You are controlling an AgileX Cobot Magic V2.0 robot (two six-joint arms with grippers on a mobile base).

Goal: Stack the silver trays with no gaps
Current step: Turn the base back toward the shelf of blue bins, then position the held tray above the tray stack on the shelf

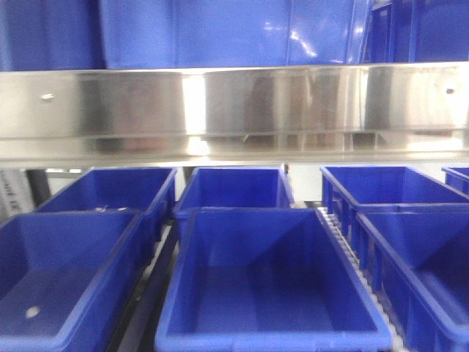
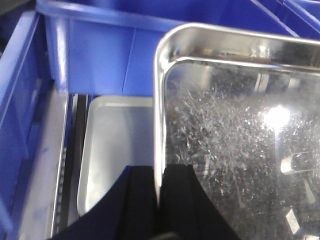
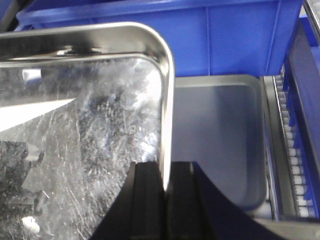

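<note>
Scratched, shiny upper silver tray (image 2: 235,140) held over a duller lower silver tray (image 2: 117,145).
Left hand (image 2: 159,197) clamps its left rolled rim and right hand (image 3: 165,187) its right; the lower one shows past both rims.

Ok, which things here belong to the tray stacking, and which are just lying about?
Part of the job:
- upper silver tray, pinched at both side rims
- lower silver tray, beneath it
- left gripper
- right gripper

Just there:
- blue bins
- steel shelf rail
- roller track beside the lower tray
</note>
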